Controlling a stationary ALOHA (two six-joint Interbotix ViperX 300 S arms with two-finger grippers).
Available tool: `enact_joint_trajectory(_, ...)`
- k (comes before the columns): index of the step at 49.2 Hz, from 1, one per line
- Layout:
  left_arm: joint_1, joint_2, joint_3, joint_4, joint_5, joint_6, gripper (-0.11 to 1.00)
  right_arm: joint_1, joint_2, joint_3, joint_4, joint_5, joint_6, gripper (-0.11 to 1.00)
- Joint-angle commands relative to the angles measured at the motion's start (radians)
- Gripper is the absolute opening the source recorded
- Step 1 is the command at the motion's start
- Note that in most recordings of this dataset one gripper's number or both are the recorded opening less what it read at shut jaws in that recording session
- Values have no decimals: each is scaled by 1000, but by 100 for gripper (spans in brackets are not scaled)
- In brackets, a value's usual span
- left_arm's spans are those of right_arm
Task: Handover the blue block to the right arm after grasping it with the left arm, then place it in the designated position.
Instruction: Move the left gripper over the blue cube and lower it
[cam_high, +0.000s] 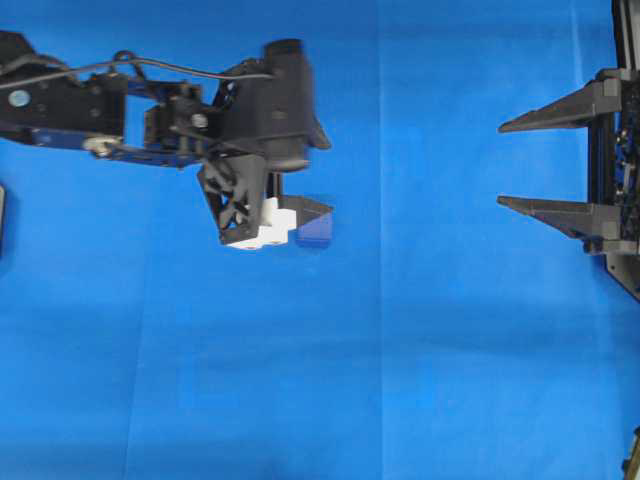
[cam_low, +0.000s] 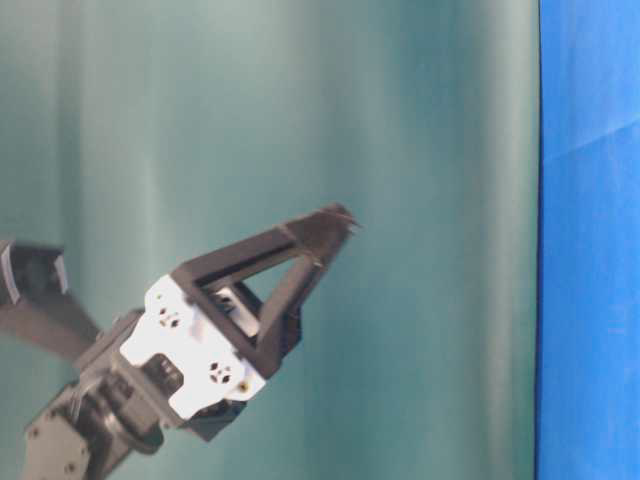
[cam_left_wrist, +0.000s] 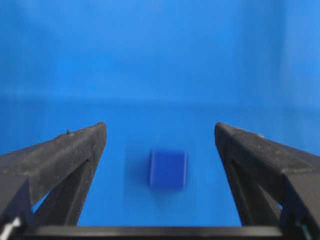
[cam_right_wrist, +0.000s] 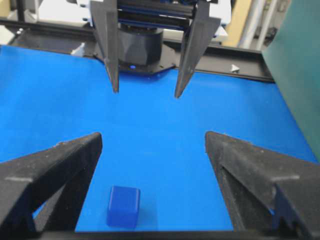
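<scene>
Blue cloth (cam_high: 300, 380) covering the work surface, faintly creased; dull green backdrop panel (cam_low: 250, 120) upright along one edge, also seen at the right of the right wrist view; black frame rail (cam_right_wrist: 250, 62) at the far border; pale, blurred room fittings beyond it.

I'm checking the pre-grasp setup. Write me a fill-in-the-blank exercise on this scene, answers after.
1. The blue block lies on the ____ cloth.
2. Seen from the left wrist camera, the block sits ____ the left arm's fingers, touching neither.
3. The left gripper and the right gripper are both ____.
4. The bracket behind the left fingers is ____.

Answers: blue; between; open; white
</scene>
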Motion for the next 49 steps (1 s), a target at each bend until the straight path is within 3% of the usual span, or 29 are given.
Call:
enact_joint_trajectory(1,-5,17,-84,3,115,0,93,-2,8,-28,0,-5,2,97)
enact_joint_trajectory(11,-9,64,-169,3,242,2,93,-2,12,-28,0,-5,0,97)
enact_joint_trajectory(49,-9,67,-169,3,242,2,93,-2,15,-28,0,-2,0,97)
